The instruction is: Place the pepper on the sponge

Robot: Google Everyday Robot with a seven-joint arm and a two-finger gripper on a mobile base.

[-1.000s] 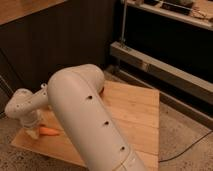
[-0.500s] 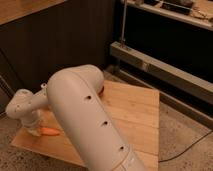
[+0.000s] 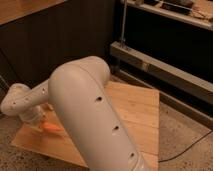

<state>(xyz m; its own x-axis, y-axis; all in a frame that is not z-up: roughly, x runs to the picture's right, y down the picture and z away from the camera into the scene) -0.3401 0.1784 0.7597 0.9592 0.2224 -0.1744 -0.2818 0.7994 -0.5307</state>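
Observation:
The orange pepper (image 3: 50,127) is held in my gripper above the left part of the wooden table (image 3: 135,112), only its tapered end showing. My gripper (image 3: 35,119) hangs at the end of the white arm (image 3: 85,110), right over the pepper's left end. The arm's wrist covers the contact point. The sponge is hidden or out of view; the bulky arm blocks most of the table's left and middle.
A dark cabinet wall stands behind the table. A metal shelf rack (image 3: 165,60) runs along the right back. A black cable (image 3: 192,145) lies on the speckled floor to the right of the table.

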